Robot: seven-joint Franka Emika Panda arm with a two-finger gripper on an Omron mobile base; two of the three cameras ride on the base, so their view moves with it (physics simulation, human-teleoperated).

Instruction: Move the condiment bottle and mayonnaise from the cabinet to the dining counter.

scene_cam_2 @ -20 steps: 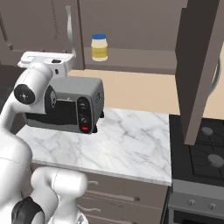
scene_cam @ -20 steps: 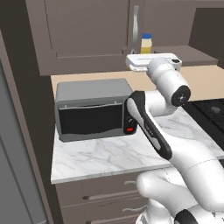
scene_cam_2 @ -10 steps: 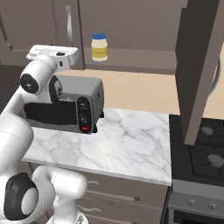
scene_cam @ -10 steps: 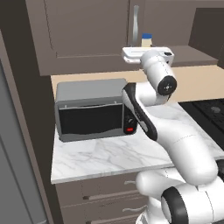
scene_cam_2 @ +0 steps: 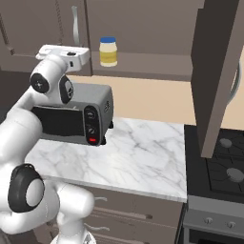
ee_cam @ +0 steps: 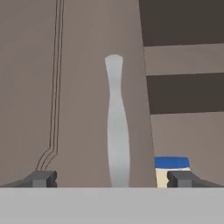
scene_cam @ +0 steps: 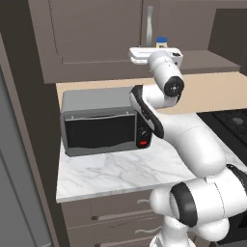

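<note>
Gripper (ee_cam: 112,178) is raised to cabinet height, jaws wide apart and empty; in the hand view the two tips sit far out at either side.

Between the tips stands the silver bar handle (ee_cam: 117,127) of the closed cabinet door (ee_cam: 78,87). The mayonnaise (scene_cam_2: 108,51) stands upright on the inner shelf (scene_cam_2: 143,59) of the cabinet, in the open section just beside that door. In the hand view only its blue lid and a strip of label peek out by one fingertip (ee_cam: 181,178).

I see no condiment bottle; it may be behind the closed door, but I cannot tell.

Judged step: approach to the cabinet, either for the handle or for the jar.

To do it well:
- For the jar, I shift the hand sideways along the shelf until the jar sits midway between the tips, then advance level.
- I keep clear of the door edge and the handle.
- I grip the jar body below the lid, not the lid.

Toaster oven (scene_cam: 101,126) sits on the marble worktop (scene_cam_2: 138,157) below; I avoid dropping the elbow onto it.
</note>
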